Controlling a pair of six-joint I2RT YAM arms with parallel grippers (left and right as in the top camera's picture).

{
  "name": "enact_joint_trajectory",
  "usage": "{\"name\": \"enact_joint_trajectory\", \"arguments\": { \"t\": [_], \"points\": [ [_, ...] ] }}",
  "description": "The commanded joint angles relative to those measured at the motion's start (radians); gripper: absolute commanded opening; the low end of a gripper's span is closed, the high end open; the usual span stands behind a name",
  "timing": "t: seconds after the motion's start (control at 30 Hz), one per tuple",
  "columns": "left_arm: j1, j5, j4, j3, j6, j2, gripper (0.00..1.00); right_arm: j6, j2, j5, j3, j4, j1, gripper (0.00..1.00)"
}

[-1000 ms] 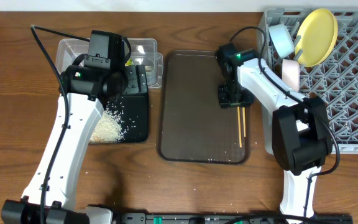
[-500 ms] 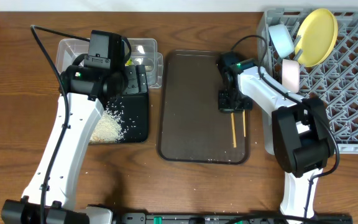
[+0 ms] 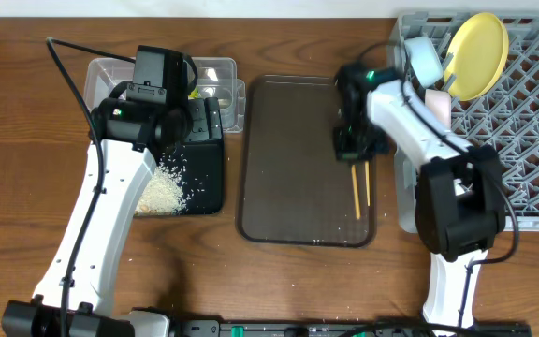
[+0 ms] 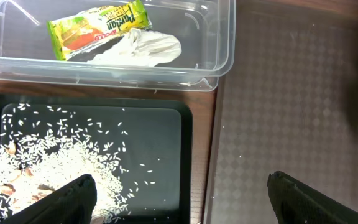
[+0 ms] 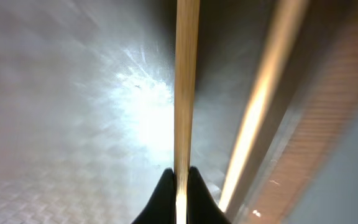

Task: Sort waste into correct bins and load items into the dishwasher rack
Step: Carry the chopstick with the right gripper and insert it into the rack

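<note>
Ideally, the right fingers (image 5: 160, 208), pinched tight on one chopstick (image 5: 187, 87), lift it level toward the rack (image 3: 531, 131) at upper right; left fingers (image 4: 67, 200) gape empty.

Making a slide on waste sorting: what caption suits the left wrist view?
Snack wrapper and crumpled paper in the clear tub; rice in the black tray.

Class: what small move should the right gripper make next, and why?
Probably lift and carry it toward the dishwasher rack: the right gripper is shut on one chopstick over the brown tray; the other chopstick lies beside it.
</note>
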Motion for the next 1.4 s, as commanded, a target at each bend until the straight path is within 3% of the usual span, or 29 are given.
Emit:
{"name": "enact_joint_trajectory", "arguments": {
  "t": [0.0,0.13,0.27,0.37,0.53,0.7,0.83,0.87,0.93,0.97,1.2,1.37],
  "points": [
    [0.003,-0.012,-0.003,-0.005,-0.002,0.005,0.90,-0.090,-0.077,-0.021,0.142,-0.074,-0.044,0.01],
    [0.003,-0.012,-0.003,-0.005,-0.002,0.005,0.90,-0.151,-0.166,0.057,0.237,-0.179,-0.118,0.01],
    [0.003,-0.012,-0.003,-0.005,-0.002,0.005,0.90,-0.225,-0.254,0.284,0.241,-0.211,-0.233,0.01],
    [0.003,-0.012,-0.003,-0.005,-0.002,0.005,0.90,-0.364,-0.267,0.339,0.241,-0.209,-0.321,0.01],
    [0.003,-0.012,-0.003,-0.005,-0.002,0.005,0.90,-0.525,-0.245,0.339,0.190,-0.130,-0.432,0.02],
    [0.003,-0.012,-0.003,-0.005,-0.002,0.005,0.90,-0.573,-0.216,0.329,0.097,-0.012,-0.510,0.04],
    [0.003,-0.012,-0.003,-0.005,-0.002,0.005,0.90,-0.595,-0.214,0.217,0.062,0.043,-0.522,0.28],
    [0.003,-0.012,-0.003,-0.005,-0.002,0.005,0.90,-0.595,-0.214,0.179,0.065,0.046,-0.521,0.42],
    [0.003,-0.012,-0.003,-0.005,-0.002,0.005,0.90,-0.566,-0.214,0.112,0.085,0.045,-0.521,0.95],
    [0.003,-0.012,-0.003,-0.005,-0.002,0.005,0.90,-0.538,-0.215,0.079,0.098,0.045,-0.518,0.99],
    [0.003,-0.012,-0.003,-0.005,-0.002,0.005,0.90,-0.505,-0.218,-0.333,0.254,-0.010,-0.466,0.99],
    [0.003,-0.012,-0.003,-0.005,-0.002,0.005,0.90,-0.428,-0.216,-0.310,0.248,0.046,-0.324,0.97]
  ]
}}
